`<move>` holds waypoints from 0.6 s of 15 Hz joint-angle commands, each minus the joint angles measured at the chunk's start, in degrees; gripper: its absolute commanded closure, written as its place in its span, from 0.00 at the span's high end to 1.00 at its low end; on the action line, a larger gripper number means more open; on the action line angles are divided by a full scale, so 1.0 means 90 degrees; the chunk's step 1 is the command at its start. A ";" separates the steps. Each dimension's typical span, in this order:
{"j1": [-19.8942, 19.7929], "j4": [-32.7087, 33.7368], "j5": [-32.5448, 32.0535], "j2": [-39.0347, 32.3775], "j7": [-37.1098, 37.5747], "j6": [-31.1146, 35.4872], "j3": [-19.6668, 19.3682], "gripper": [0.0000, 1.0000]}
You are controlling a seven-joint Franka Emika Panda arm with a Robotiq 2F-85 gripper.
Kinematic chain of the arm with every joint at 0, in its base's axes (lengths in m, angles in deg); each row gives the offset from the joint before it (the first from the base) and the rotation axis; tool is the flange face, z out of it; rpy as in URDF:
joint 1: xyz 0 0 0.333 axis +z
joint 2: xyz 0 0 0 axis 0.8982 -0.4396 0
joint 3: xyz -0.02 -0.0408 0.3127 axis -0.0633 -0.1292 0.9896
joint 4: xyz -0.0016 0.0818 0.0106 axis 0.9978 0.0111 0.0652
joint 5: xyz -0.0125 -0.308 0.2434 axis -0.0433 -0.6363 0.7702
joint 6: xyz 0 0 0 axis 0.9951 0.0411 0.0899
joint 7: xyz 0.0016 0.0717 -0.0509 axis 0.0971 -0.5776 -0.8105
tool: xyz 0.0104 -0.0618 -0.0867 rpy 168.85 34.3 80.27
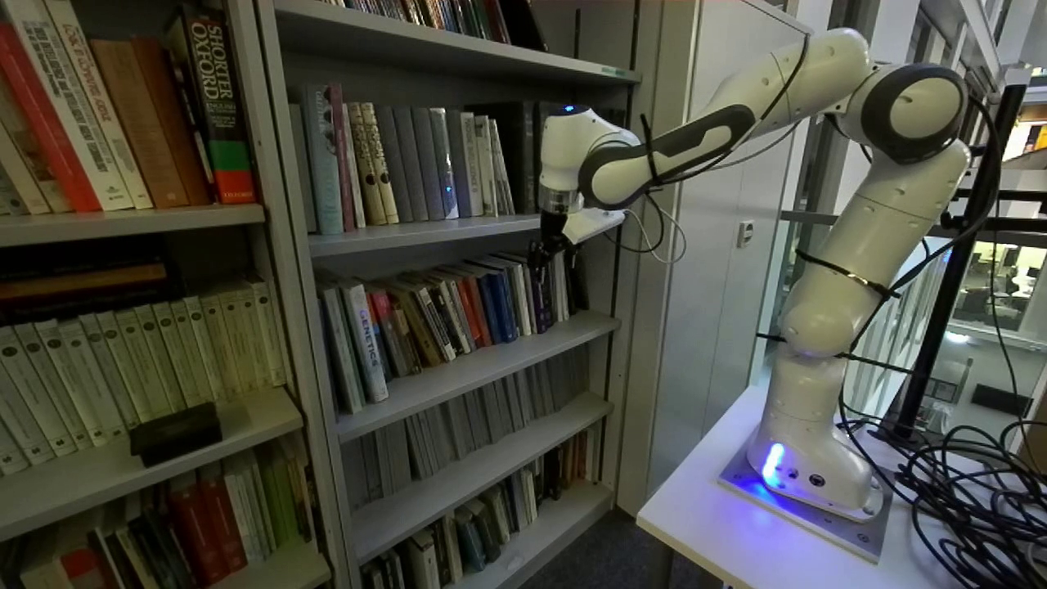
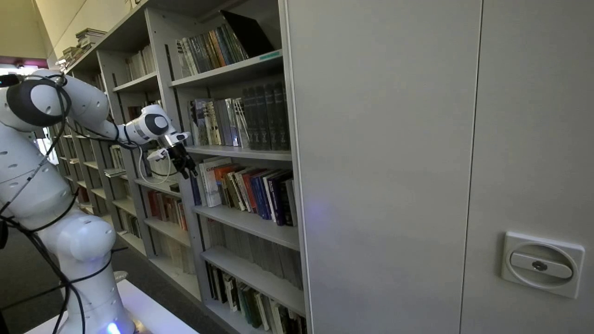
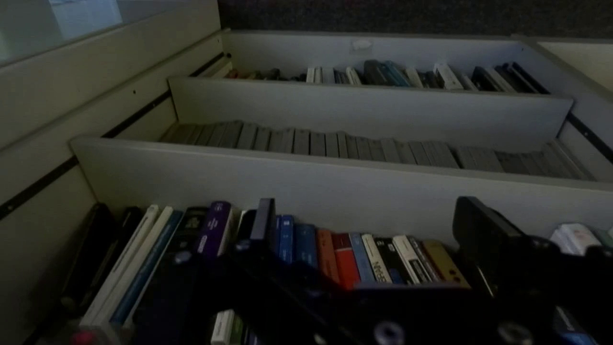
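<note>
My black gripper (image 3: 368, 215) stands open in the wrist view, its two fingers wide apart with nothing held between them. Behind the gap runs a row of upright books: a blue book (image 3: 286, 237), an orange book (image 3: 327, 251), a red book (image 3: 346, 261) and a yellow-brown book (image 3: 443, 258). A purple book (image 3: 215, 230) shows just left of the left finger. In an exterior view the gripper (image 1: 553, 255) points down in front of the right part of this row, while a white GENETICS book (image 1: 367, 343) leans at its left end. Whether a fingertip touches any book I cannot tell.
Grey shelf boards (image 1: 499, 360) lie above and below this row, with more books (image 1: 409, 164) overhead. A tall grey cabinet (image 2: 385, 139) adjoins the bookcase. The arm's base sits on a white table (image 1: 695, 499) beside a heap of black cables (image 1: 973, 499).
</note>
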 commanded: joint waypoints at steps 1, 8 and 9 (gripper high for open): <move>-0.0052 0.0046 -0.0416 0.0318 0.0174 0.0408 0.0114 1.00; -0.0287 0.0177 -0.1229 0.0621 0.0697 0.1491 0.0390 1.00; -0.0332 0.0200 -0.1381 0.0652 0.0823 0.1640 0.0419 1.00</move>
